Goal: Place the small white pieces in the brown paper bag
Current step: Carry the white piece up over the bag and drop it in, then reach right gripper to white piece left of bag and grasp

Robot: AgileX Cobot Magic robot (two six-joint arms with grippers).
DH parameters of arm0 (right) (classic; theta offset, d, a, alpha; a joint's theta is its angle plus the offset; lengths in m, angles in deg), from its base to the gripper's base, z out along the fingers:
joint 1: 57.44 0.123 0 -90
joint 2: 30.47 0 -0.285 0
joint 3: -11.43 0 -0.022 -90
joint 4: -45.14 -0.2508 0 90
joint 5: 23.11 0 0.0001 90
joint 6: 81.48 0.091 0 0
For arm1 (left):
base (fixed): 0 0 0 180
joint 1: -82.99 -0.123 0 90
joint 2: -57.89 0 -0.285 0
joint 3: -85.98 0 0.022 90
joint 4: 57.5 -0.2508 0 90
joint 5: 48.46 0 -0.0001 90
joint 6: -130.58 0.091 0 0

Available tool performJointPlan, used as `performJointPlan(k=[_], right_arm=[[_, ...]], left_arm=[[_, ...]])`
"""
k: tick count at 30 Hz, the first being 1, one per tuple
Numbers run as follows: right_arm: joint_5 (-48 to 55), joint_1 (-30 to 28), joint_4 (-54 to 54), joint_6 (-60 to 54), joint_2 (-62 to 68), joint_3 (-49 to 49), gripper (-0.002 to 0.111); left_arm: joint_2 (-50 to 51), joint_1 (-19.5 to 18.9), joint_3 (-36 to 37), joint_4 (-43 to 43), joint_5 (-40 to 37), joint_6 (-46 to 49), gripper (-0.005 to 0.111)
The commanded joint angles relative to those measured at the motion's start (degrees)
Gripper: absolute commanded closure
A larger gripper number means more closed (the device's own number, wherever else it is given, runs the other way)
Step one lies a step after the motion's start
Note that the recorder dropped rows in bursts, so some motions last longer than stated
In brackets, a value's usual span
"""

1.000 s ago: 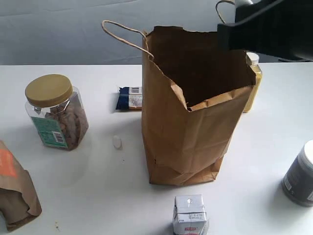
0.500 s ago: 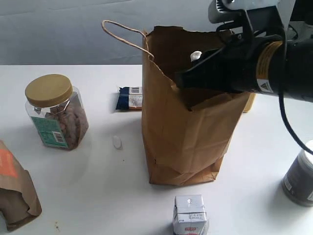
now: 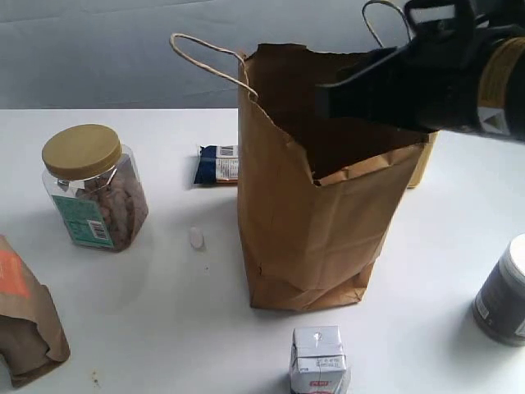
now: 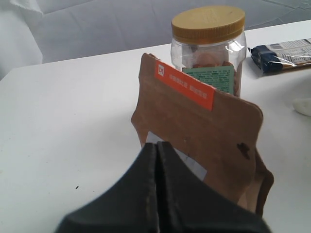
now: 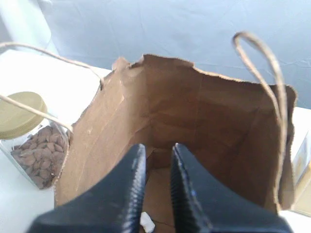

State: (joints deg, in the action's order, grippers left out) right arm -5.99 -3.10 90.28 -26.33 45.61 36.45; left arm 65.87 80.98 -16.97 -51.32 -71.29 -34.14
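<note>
Since right tool [image 5: 158, 148] let go, white piece [image 5: 147, 223] lies inside bag [image 5: 112, 131].

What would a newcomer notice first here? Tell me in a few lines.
The tall brown paper bag stands open in the middle of the white table, the largest thing in view. The right arm's black claw hangs over its mouth, jaws slightly apart and empty. One small white piece lies on the table between the bag and the yellow-lidded jar.
</note>
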Motion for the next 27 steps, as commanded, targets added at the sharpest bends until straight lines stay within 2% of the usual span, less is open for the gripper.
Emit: performJointPlan(k=[1,3,5,7,12,15,20,27], right_arm=[[6.1,3.1,-0.9,-7.4,-7.6,0.1,0.108],[11.4,7.1,-1.2,-15.3,-10.3,0.1,0.108],[19.0,14.8,-1.9,-22.4,-11.1,0.1,0.108],[20.9,20.9,-1.9,-23.5,-10.9,0.1,0.108],[21.0,30.4,-1.6,-23.5,-7.0,0.1,0.108],[21.0,37.0,0.8,-19.5,0.6,0.1,0.108],[19.1,39.0,3.1,-11.0,10.6,-1.9,0.108],[17.4,38.7,-0.8,-10.2,22.8,-12.0,0.108]], left_arm=[[-0.2,0.5,0.2,0.5,0.4,-0.1,0.107],[-0.2,0.5,0.2,0.5,0.4,-0.1,0.107],[-0.2,0.5,0.2,0.5,0.4,-0.1,0.107],[-0.2,0.5,0.2,0.5,0.4,-0.1,0.107],[-0.2,0.5,0.2,0.5,0.4,-0.1,0.107],[-0.2,0.5,0.2,0.5,0.4,-0.1,0.107],[-0.2,0.5,0.2,0.5,0.4,-0.1,0.107],[-0.2,0.5,0.2,0.5,0.4,-0.1,0.107]])
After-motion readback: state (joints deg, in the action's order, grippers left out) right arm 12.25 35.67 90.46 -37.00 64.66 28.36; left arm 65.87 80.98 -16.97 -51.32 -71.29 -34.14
